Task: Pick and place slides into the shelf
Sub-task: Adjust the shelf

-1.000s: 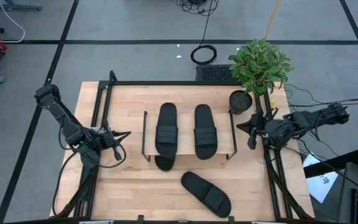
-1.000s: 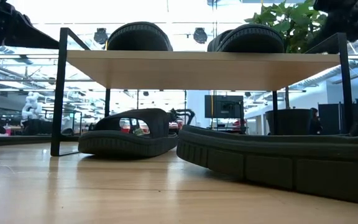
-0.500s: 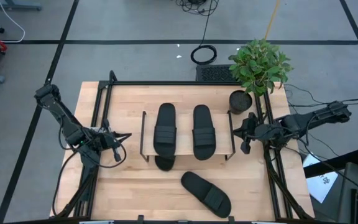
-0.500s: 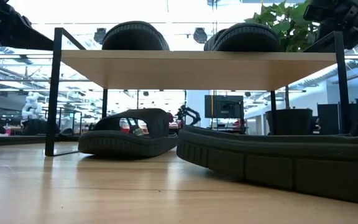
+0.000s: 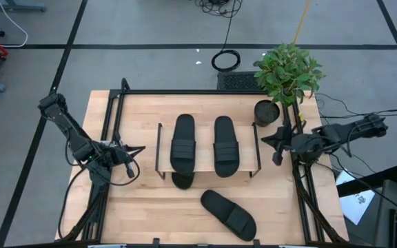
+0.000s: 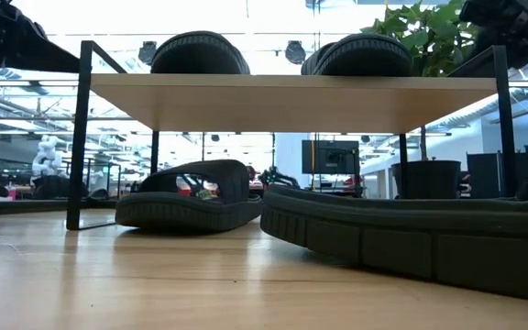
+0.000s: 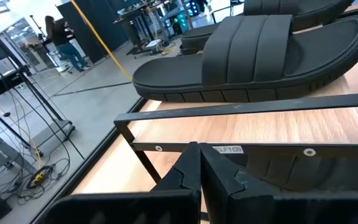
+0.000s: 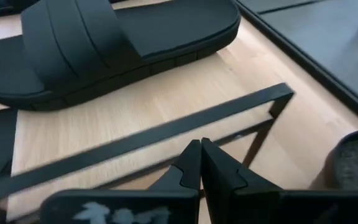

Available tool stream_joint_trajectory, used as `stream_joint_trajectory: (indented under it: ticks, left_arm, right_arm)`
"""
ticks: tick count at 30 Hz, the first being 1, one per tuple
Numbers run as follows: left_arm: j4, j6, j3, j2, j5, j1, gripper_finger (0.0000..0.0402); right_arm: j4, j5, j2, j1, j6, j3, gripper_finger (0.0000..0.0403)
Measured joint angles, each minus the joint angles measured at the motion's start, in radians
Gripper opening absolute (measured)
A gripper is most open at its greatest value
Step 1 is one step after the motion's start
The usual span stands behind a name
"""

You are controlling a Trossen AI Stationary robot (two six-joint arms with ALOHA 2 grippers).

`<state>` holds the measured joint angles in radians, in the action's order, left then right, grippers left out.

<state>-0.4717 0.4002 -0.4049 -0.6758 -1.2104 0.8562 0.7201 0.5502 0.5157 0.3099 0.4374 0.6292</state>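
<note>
The shelf [image 5: 205,141] stands mid-table, and two black slides [image 5: 183,143] [image 5: 226,145] lie side by side on its plank top [image 6: 291,101]. A third slide [image 5: 181,180] lies on the table, partly under the shelf's near edge [image 6: 191,197]. The fourth slide [image 5: 228,213] lies on its sole near the table's near edge. My right gripper [image 5: 276,149] is shut, just right of the shelf's right wire frame [image 8: 166,134] and apart from it. My left gripper [image 5: 127,164] is shut and waits left of the shelf, facing its left frame [image 7: 241,109].
A potted plant [image 5: 288,72] with a dark pot [image 5: 266,111] stands at the table's far right corner, close behind my right arm. Black rails [image 5: 116,124] run along the table's left, right and far edges. Bare wood [image 5: 143,207] lies near-left of the shelf.
My right gripper moved toward the table's left, up to the shelf's right frame, then drew back to the right. The shelf, with the two slides on it, slid a little to the left along the table and stayed there.
</note>
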Motion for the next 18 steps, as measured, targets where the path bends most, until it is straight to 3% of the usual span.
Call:
stream_joint_trajectory:
  ticks: [4, 9, 18]
  left_arm:
    - [-0.006, -0.006, 0.000, 0.000, -0.002, 0.000, 0.0000]
    - [-0.002, -0.070, 0.000, 0.000, 0.002, 0.000, 0.0000]
    - [0.029, -0.105, 0.000, 0.000, 0.005, 0.005, 0.0000]
  right_arm:
    - [0.017, -0.032, -0.075, 0.000, -0.047, 0.000, 0.0000]
    - [-0.064, -0.210, -0.124, 0.000, -0.173, 0.000, 0.0000]
    - [-0.359, -0.402, -0.136, 0.000, -0.528, 0.002, 0.0000]
